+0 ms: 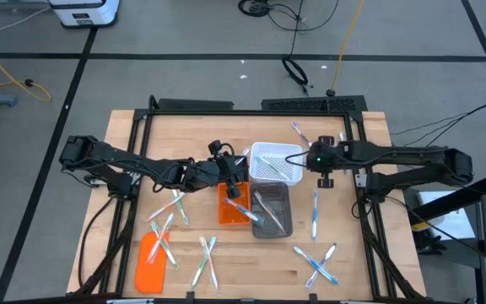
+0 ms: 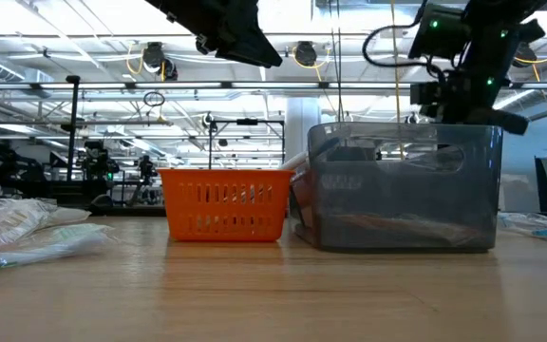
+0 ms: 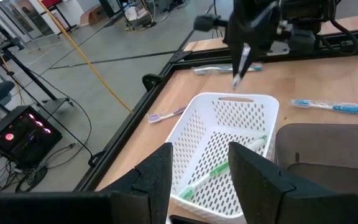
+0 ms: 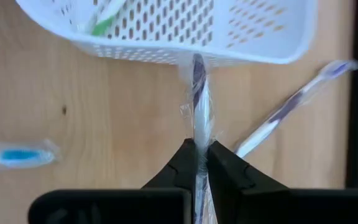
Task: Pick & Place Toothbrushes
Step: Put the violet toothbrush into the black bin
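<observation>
My right gripper (image 4: 199, 149) is shut on a wrapped toothbrush with a purple accent (image 4: 197, 93). It stands just right of the white basket (image 1: 275, 163), above the table. My left gripper (image 3: 201, 180) hangs part open just left of that basket, holding nothing. A green toothbrush (image 3: 219, 168) lies on the basket's floor. Other toothbrushes lie flat on the table: a purple one (image 4: 291, 106), a blue one (image 1: 315, 211), and crossed ones (image 1: 317, 263). My right gripper pinches the wrapped toothbrush's handle (image 4: 199, 134) between its two fingers. The fingers slant down from the table's right, and the brush runs along them and sticks out past the fingertips. It hangs tilted below the gripper (image 3: 240, 68), clear of the table.
An orange basket (image 1: 230, 203) and a grey bin (image 1: 270, 211) stand side by side just near of the white basket. A flat orange lid (image 1: 152, 257) lies at the near left. More toothbrushes (image 1: 205, 257) are scattered over the near half. A black frame (image 1: 357, 181) edges the table.
</observation>
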Controlling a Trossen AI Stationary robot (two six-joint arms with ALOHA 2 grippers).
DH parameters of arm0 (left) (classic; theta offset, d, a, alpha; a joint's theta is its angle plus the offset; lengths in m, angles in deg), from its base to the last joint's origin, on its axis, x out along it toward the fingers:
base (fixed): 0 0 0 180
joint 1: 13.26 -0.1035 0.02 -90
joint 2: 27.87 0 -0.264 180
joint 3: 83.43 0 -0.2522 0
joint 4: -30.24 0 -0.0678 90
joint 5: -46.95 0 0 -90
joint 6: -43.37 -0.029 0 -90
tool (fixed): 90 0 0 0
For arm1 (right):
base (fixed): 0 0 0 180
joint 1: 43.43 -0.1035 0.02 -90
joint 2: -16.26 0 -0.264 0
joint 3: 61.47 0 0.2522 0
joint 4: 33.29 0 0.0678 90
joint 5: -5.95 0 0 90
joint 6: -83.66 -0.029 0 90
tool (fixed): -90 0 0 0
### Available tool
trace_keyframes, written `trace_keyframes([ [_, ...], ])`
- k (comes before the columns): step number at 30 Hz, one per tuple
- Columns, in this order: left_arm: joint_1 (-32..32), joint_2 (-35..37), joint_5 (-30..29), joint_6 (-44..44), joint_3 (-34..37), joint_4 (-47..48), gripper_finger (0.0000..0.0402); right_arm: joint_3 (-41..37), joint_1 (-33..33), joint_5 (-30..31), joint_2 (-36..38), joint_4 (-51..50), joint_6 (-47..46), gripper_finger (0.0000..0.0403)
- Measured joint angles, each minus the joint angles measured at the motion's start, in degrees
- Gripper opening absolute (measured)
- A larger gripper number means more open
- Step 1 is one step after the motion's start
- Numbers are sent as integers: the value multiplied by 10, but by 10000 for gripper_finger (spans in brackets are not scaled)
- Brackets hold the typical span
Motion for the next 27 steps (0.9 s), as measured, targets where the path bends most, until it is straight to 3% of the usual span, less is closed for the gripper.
trace_keyframes([
  [10, 0, 0, 0, 0, 0, -4, 159, 22, -1, 50, 42, 5, -24, 13],
  [27, 0, 0, 3, 8, 0, -57, 159, 33, -50, -96, 64, 330, -76, 13],
])
